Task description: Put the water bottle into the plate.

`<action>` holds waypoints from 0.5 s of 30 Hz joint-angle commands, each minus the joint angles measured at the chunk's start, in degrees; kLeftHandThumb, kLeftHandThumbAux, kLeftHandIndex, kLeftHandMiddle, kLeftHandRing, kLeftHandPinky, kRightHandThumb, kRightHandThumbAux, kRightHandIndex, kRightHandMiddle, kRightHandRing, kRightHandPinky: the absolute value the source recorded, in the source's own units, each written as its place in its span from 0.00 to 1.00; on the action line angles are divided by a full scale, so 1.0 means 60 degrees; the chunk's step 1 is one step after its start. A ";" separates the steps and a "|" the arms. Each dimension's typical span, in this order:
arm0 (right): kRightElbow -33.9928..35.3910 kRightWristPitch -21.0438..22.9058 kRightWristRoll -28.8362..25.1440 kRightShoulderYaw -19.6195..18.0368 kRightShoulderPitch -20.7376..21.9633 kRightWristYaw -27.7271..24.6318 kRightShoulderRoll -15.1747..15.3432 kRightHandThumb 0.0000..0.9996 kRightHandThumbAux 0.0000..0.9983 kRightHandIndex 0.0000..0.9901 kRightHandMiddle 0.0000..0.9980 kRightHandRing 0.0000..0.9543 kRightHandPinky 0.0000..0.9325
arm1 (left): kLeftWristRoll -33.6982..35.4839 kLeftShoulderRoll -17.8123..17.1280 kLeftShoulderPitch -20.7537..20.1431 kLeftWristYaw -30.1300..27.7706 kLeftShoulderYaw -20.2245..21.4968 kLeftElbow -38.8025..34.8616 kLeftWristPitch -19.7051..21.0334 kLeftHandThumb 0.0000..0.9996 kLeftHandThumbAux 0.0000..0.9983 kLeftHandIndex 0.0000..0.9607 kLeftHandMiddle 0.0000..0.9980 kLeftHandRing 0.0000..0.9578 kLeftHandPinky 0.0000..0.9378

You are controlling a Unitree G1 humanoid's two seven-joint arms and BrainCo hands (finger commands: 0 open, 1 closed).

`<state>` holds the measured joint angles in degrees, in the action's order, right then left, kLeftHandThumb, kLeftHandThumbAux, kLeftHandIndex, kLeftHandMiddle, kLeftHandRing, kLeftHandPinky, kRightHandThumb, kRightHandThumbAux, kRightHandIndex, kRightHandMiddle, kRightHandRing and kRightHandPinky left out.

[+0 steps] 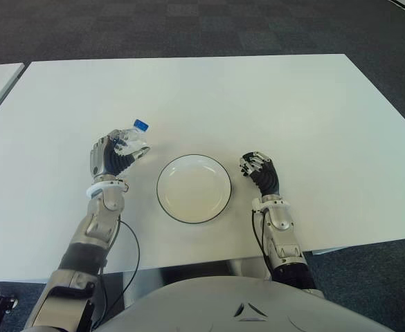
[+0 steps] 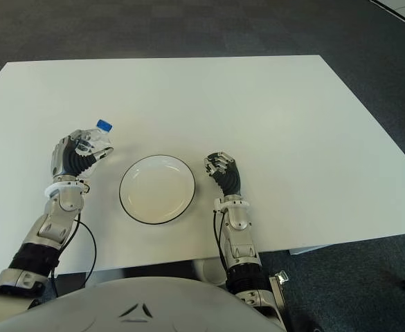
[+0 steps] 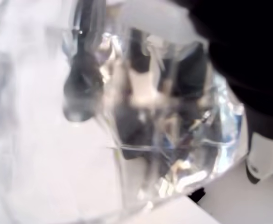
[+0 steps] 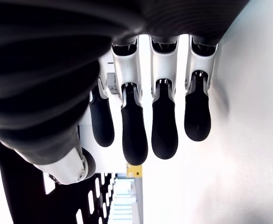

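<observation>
On the left side of a white table, the left hand is closed around a clear water bottle, fingers wrapped about its body. Its blue cap sticks out past the fingers, tilted up and toward the right, away from the robot. The bottle is held just left of the plate and not over it. The left forearm reaches forward from the robot's body, wrist above the table near its front edge. In the left wrist view the bottle's clear, crinkled plastic fills almost the whole picture. At the centre sits the plate, round, white with a dark rim. Just right of the plate shows the right hand, holding nothing, its fingers loosely bent, side by side, curled inward toward the plate.
</observation>
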<state>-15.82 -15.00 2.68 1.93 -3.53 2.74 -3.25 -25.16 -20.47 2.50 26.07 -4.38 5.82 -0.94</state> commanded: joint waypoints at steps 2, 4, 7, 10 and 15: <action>-0.0205 -0.0007 -0.0104 -0.0037 0.0036 0.0006 -0.0082 0.71 0.73 0.44 0.61 0.64 0.66 | 0.0276 0.0082 0.0413 -0.0560 0.0354 -0.1239 -0.0354 0.95 0.66 0.39 0.50 0.54 0.75; -0.0214 -0.0002 -0.0090 -0.0041 0.0039 0.0018 -0.0079 0.71 0.73 0.44 0.61 0.64 0.65 | 0.0337 0.0164 0.0586 -0.0763 0.0420 -0.1715 -0.0354 0.95 0.66 0.40 0.50 0.54 0.76; -0.0230 -0.0016 -0.0067 -0.0044 0.0043 0.0042 -0.0077 0.71 0.73 0.44 0.61 0.64 0.65 | 0.0372 0.0285 0.0800 -0.1037 0.0470 -0.2383 -0.0292 0.95 0.66 0.40 0.50 0.54 0.77; -0.0279 -0.0038 -0.0036 -0.0051 0.0064 0.0071 -0.0072 0.71 0.73 0.44 0.61 0.64 0.65 | 0.0141 0.0510 0.1198 -0.1422 0.0225 -0.3701 -0.0032 0.95 0.66 0.40 0.50 0.54 0.80; -0.0306 -0.0063 0.0001 -0.0038 0.0075 0.0103 -0.0064 0.70 0.73 0.44 0.60 0.64 0.65 | 0.0016 0.0620 0.1494 -0.1768 0.0102 -0.4212 -0.0308 0.95 0.65 0.40 0.50 0.54 0.82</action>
<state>-16.50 -15.56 2.76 1.71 -3.14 3.17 -3.25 -24.24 -16.96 10.46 16.68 -3.45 -17.59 -1.62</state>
